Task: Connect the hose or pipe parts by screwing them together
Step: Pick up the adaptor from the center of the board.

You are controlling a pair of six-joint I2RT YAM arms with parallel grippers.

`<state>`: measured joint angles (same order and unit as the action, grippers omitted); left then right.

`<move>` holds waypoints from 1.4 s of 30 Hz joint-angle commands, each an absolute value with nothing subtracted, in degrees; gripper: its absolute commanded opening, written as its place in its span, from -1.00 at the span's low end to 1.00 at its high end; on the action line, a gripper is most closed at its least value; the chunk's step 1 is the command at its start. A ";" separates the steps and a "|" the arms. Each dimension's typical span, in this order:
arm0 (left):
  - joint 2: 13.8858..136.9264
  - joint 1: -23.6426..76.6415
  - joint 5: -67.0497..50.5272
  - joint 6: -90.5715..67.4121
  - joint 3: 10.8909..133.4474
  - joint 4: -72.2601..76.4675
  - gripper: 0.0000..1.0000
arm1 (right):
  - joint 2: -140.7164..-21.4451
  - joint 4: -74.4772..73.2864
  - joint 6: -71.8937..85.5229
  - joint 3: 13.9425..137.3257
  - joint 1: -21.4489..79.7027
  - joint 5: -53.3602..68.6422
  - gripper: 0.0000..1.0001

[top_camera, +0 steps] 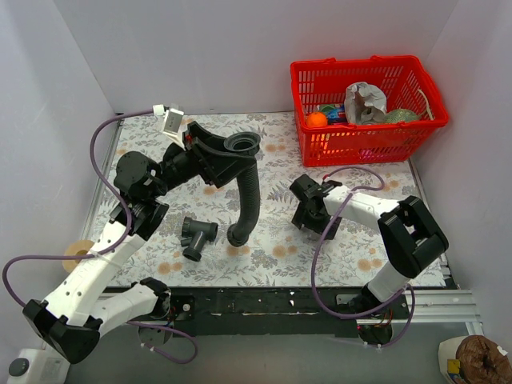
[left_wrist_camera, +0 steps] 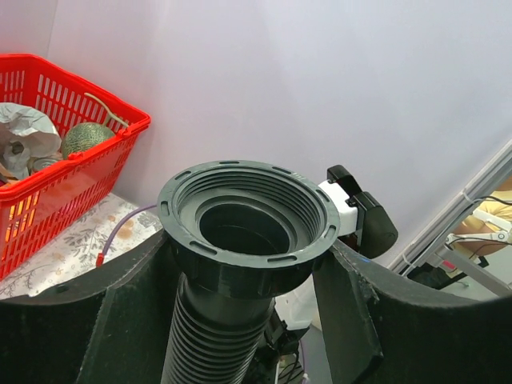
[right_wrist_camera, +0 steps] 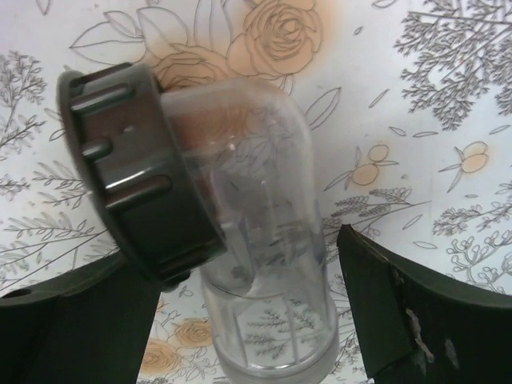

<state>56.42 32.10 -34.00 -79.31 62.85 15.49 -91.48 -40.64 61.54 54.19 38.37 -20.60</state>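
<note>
My left gripper [top_camera: 226,157] is shut on the black ribbed hose [top_camera: 250,192] just under its wide threaded collar [left_wrist_camera: 248,220] and holds that end up, opening upward. The hose's other end [top_camera: 238,235] rests on the flowered cloth. Next to it lies the dark grey T-shaped fitting [top_camera: 198,237], untouched. My right gripper [top_camera: 307,213] is low over the cloth, open. In the right wrist view a clear elbow pipe [right_wrist_camera: 268,264] with a dark ribbed nut [right_wrist_camera: 136,172] lies between the fingers; the right finger [right_wrist_camera: 416,312] stands apart from it.
A red basket [top_camera: 364,144] with an orange ball, crumpled paper and other items stands at the back right. A tape roll [top_camera: 78,252] sits at the left table edge. Purple cables loop around both arms. White walls enclose the table.
</note>
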 commanded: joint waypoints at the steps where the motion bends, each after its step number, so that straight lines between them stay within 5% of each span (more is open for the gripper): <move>1: 53.79 32.25 -35.33 -79.37 61.62 18.45 -1.00 | -93.08 -38.59 61.96 53.09 38.67 -21.62 0.82; 7: 53.09 32.17 -36.39 -78.84 60.38 20.13 -1.00 | -91.49 -33.14 61.53 48.43 38.67 -20.83 0.47; 16: 53.79 32.26 -36.56 -76.29 58.71 23.90 -1.00 | -87.46 -33.92 52.75 54.83 38.67 -24.43 -0.38; 20: 53.96 32.17 -39.10 -75.59 56.61 26.71 -1.00 | -81.41 -34.90 44.58 61.34 38.67 -27.59 -0.97; 34: 55.90 34.19 -48.25 -70.84 52.91 30.93 -1.00 | -56.69 -3.87 7.49 71.71 40.87 -8.90 -0.97; 42: 57.74 38.93 -50.28 -67.76 50.63 32.34 -1.00 | -51.07 18.61 -6.24 63.73 47.11 6.58 -0.97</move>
<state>57.41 37.19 -49.12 -70.02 52.73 29.08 -53.04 3.14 2.87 66.81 45.06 -3.84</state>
